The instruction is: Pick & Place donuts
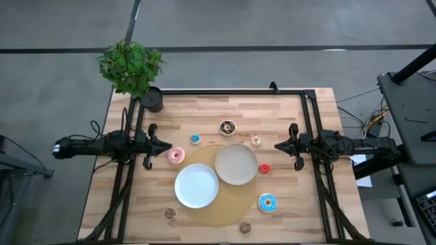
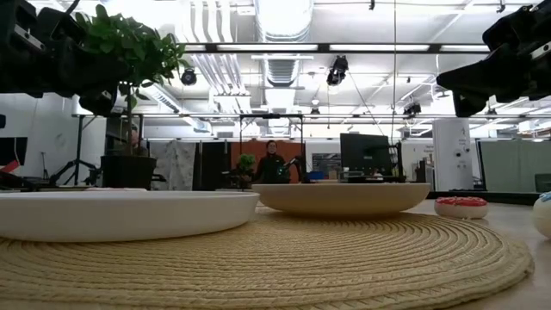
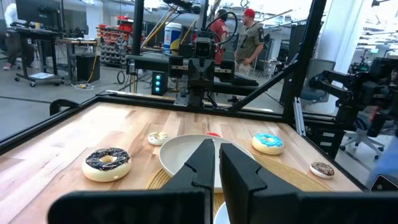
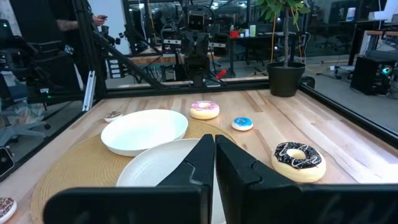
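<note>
Several toy donuts lie flat on the wooden table: pink, mini blue, chocolate, cream, red, blue-sprinkled, and two brown minis. A white plate and a beige plate rest on a round woven mat. My left gripper hovers shut at the table's left, above and just left of the pink donut. My right gripper hovers shut at the table's right, near the cream donut. Both point level toward the middle and hold nothing.
A potted plant stands at the far left corner. Black frame rails run along the far edge and down both sides. Bare wood lies between the mat and the table's near corners. People stand in the room beyond the table.
</note>
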